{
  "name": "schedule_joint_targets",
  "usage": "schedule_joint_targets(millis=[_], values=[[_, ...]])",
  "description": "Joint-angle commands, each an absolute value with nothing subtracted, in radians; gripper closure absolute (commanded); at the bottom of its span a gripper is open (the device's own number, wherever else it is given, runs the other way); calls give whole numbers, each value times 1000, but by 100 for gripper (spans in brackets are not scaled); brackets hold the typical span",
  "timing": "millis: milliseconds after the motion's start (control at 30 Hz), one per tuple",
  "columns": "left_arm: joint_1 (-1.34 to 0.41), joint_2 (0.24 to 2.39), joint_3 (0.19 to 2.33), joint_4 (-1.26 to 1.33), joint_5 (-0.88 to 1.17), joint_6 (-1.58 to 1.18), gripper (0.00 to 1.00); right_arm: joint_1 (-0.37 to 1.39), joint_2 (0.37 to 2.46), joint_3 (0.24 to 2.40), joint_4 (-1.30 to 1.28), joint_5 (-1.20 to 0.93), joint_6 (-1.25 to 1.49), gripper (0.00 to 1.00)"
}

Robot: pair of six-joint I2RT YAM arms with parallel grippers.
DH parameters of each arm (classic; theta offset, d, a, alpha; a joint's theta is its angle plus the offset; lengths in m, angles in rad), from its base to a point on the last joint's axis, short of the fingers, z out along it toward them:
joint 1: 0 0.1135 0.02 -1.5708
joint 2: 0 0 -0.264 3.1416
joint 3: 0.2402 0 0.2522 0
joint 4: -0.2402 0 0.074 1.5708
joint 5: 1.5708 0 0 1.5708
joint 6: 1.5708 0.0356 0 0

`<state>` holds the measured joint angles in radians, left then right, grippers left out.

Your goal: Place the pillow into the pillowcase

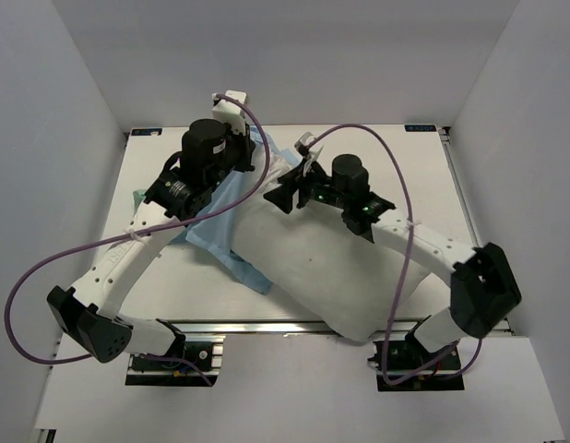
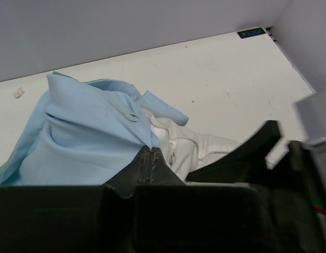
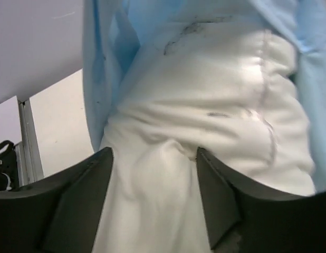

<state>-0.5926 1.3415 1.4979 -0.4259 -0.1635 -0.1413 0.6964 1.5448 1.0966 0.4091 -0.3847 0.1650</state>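
The white pillow (image 1: pixel 331 268) lies across the table's middle and reaches the front edge. Its far end sits in the mouth of the light blue pillowcase (image 1: pixel 216 226), which is bunched at the centre left. My left gripper (image 1: pixel 255 159) is shut on a fold of the pillowcase (image 2: pixel 84 142), its tips (image 2: pixel 151 150) pinching the blue cloth just beside the pillow (image 2: pixel 189 145). My right gripper (image 1: pixel 290 185) stands open over the pillow's far end. In the right wrist view a ridge of pillow (image 3: pixel 205 89) bulges between its spread fingers (image 3: pixel 155 158), with pillowcase (image 3: pixel 102 68) hanging around it.
White walls close in the table on three sides. A metal rail (image 1: pixel 267 325) runs along the front edge. Purple cables (image 1: pixel 45 268) loop off both arms. A small scrap (image 2: pixel 18 93) lies by the back wall. A sliver of the case's green face (image 1: pixel 137 197) shows at left.
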Motion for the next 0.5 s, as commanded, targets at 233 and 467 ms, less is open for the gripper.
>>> schedule_joint_targets(millis=[233,467], values=[[-606,1316,1502,-356,-267,-173,100,681,1384,1187,81,-130,5,11],[-606,1331,1522,-376,-261,-172,100,673,1633,1417,23,-241,-71,11]])
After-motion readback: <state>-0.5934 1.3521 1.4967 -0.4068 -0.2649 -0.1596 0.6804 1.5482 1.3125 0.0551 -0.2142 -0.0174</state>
